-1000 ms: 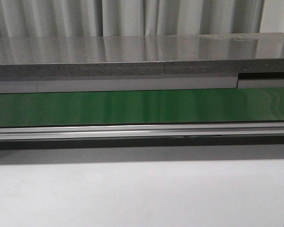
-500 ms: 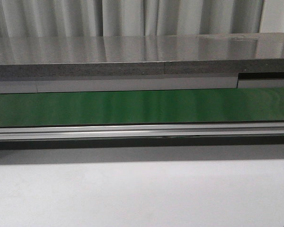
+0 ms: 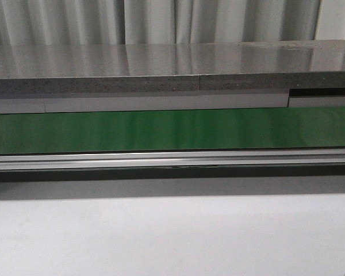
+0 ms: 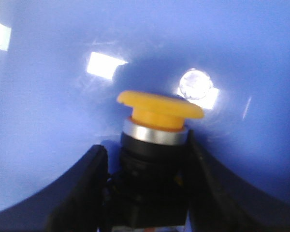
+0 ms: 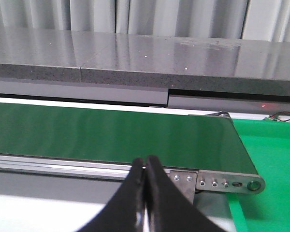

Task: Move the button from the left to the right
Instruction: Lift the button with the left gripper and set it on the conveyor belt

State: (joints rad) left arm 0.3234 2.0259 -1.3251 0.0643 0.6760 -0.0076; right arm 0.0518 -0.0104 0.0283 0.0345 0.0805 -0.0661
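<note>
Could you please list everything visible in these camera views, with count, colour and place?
button: one, yellow-orange mushroom cap, silver ring, black body; between the left gripper's fingers, over a blue surface.
blue surface: one, glossy blue with light reflections; fills the left wrist view behind the button.
conveyor belt: one, green; runs across the front view, its end roller seen in the right wrist view.
aluminium rail: one, silver; along the belt's near edge.
grey counter: one, dark speckled grey; behind the belt.
curtain: one, pale grey, folded; at the back.
white table: one, white; in front of the belt.
green mat: one, bright green; beside the belt's end.
left gripper: black, closing around the button's body.
right gripper: black, fingertips together, holding nothing.
</note>
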